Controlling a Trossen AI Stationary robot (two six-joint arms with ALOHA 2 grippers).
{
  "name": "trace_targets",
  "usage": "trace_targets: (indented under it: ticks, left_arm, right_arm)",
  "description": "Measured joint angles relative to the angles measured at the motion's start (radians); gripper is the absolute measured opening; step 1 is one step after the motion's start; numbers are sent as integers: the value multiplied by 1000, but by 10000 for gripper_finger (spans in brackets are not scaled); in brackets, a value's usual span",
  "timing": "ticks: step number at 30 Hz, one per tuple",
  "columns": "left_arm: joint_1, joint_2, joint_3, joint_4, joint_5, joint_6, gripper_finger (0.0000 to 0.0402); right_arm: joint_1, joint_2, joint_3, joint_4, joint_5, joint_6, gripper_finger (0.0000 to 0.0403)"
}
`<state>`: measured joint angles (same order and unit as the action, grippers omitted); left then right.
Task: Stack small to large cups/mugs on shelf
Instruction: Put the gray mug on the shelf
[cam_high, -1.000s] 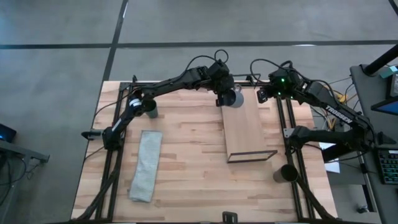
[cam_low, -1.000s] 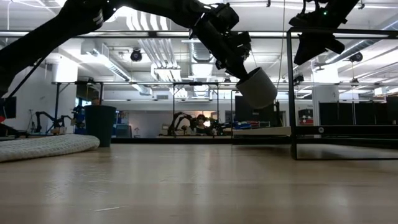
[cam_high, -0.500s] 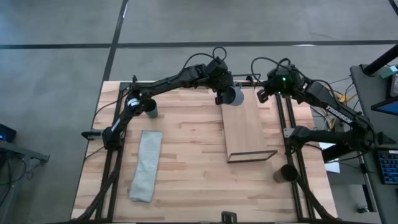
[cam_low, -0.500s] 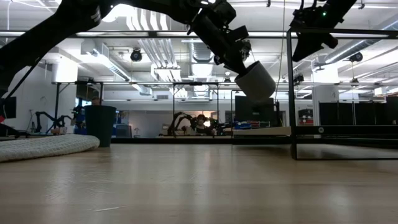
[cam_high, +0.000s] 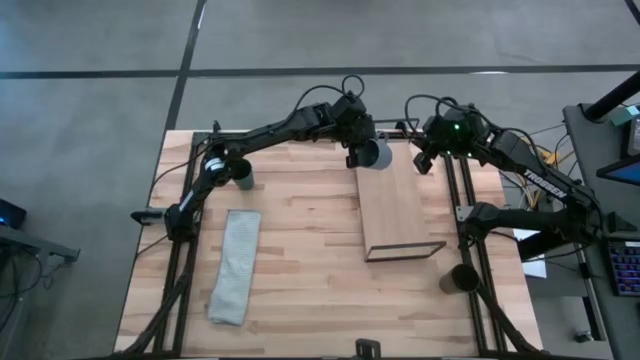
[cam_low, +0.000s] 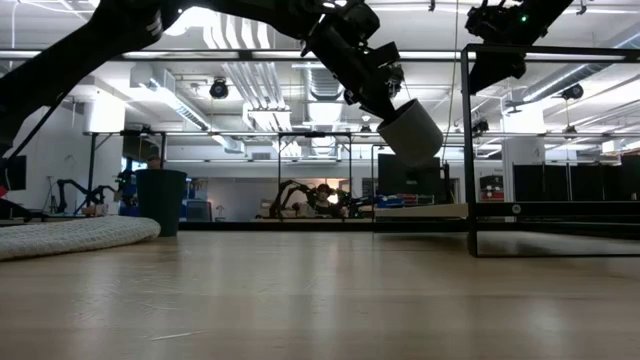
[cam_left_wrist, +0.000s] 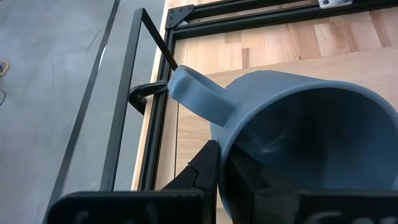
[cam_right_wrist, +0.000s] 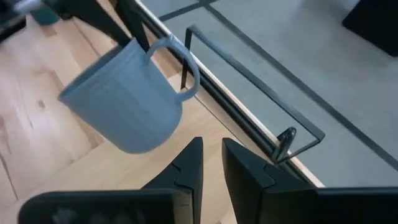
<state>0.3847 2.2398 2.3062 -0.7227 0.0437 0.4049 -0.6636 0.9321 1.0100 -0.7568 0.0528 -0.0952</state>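
While the left gripper (cam_high: 358, 152) pinches the blue-grey mug (cam_high: 374, 154) by its rim (tilted, over the shelf's (cam_high: 395, 205) far end), it could slip; right gripper (cam_high: 424, 160) waits nearly closed, empty.

We are seeing a blue-grey mug with a side handle (cam_high: 375, 154) hanging tilted in the air at upper centre of the high view, over the far end of the rectangular light-wood shelf board with black wire end frames (cam_high: 395, 205). A dark green cup (cam_high: 241, 174) is standing upper left, and a dark brown-black cup (cam_high: 461, 278) lower right.
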Motion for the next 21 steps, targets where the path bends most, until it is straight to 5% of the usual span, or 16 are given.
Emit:
trace_targets:
  ticks: [5, 14, 21]
  left_arm:
    - [2, 0, 0, 1, 0, 0, 0]
    - [3, 0, 0, 6, -2, 0, 0]
    - [8, 1, 0, 5, -3, 0, 0]
  right_arm:
    - [0, -2, 0, 14, -1, -31, 67]
    - [0, -2, 0, 17, -2, 32, 181]
    - [0, -2, 0, 9, 0, 87, 225]
